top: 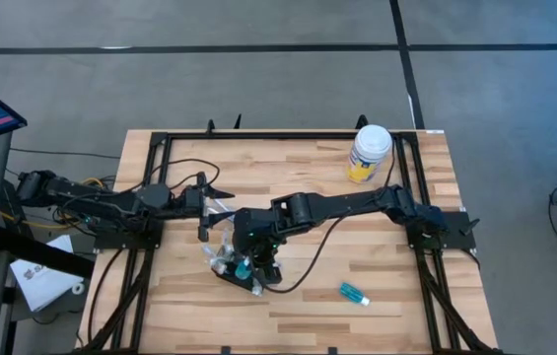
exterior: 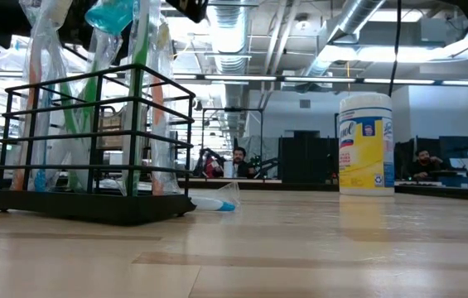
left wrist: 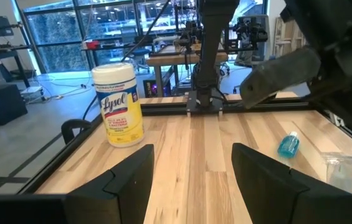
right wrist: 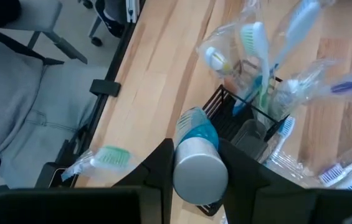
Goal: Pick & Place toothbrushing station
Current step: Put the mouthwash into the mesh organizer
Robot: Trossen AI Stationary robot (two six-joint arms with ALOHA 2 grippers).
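The toothbrushing station (top: 242,269) is a black wire holder on a solid base. It stands on the table's near middle and holds several plastic-wrapped toothbrushes (exterior: 93,141). My right gripper (top: 258,262) reaches down over it, shut on a small bottle of blue liquid (right wrist: 197,140). In the low view the bottle (exterior: 113,15) is above the holder's top rim. My left gripper (top: 217,202) is open and empty to the left of the holder, and its fingers also show in the left wrist view (left wrist: 191,180). My right gripper pinches the small blue bottle between its two fingers, one on each side, just behind its grey round end (right wrist: 199,174). The fingers come from above, pointing down. The bottle is lifted clear, over the holder's open top (right wrist: 244,121).
A white-lidded yellow-labelled canister (top: 370,153) stands at the far right. A second small blue bottle (top: 354,293) lies on the table's near right. A wrapped toothbrush (right wrist: 98,160) lies on the table beside the holder. A black frame (top: 278,135) edges the table.
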